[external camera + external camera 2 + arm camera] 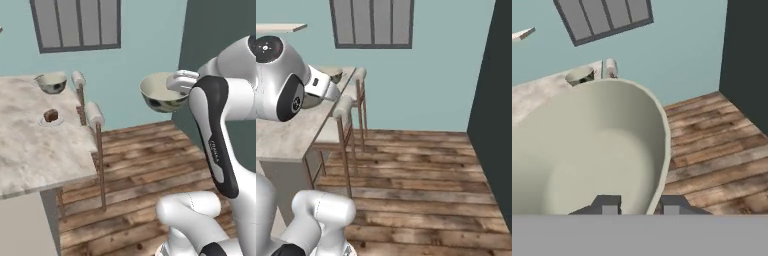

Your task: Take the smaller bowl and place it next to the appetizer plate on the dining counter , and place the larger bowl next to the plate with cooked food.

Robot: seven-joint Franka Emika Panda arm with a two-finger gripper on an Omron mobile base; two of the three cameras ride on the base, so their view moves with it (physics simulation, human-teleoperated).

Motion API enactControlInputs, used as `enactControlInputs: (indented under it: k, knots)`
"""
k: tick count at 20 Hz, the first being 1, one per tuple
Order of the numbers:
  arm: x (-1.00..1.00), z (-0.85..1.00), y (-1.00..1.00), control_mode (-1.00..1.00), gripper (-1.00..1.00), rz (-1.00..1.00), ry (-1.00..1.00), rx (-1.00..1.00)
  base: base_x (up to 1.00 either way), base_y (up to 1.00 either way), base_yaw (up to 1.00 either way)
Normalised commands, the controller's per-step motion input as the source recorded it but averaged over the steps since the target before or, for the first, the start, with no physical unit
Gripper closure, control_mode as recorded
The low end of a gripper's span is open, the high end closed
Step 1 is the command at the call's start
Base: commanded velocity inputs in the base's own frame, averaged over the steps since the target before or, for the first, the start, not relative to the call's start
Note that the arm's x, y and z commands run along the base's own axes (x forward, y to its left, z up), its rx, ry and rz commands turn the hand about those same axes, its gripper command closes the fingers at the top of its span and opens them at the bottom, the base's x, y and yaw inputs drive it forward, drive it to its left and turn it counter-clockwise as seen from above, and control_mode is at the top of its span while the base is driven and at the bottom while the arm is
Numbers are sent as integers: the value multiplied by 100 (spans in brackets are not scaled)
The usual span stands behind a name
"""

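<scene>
The larger bowl (161, 93), grey-green mottled outside and cream inside, hangs in the air over the wooden floor, to the right of the dining counter (30, 150). My gripper (181, 82) is shut on its right rim. In the hand view the bowl's cream inside (587, 155) spreads across the left, and the gripper (639, 206) pinches its rim. The smaller bowl (51, 83) stands at the counter's far end; it is also seen small past the held bowl's rim (580, 76). A small plate with a brown piece of food (50, 118) lies nearer on the counter.
Two wooden stools with pale cylindrical cushions (94, 115) (78, 78) stand along the counter's right edge, between it and the held bowl. Open plank floor (150, 155) lies below. A dark wall (215, 30) closes the right side, and a barred window (77, 22) is behind.
</scene>
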Motion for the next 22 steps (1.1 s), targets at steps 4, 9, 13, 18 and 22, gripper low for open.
enactControlInputs:
  k: [4, 9, 13, 18, 22]
  knots:
    - [0, 0, 0, 100, 100, 0, 0, 0, 30, -84, 59]
    - [0, 0, 0, 100, 100, 0, 0, 0, 40, -88, 57]
    - [0, 0, 0, 100, 100, 0, 0, 0, 77, -90, 54]
    - [0, 0, 0, 100, 100, 0, 0, 0, 100, -86, 50]
    - [0, 0, 0, 100, 100, 0, 0, 0, 100, -63, 49]
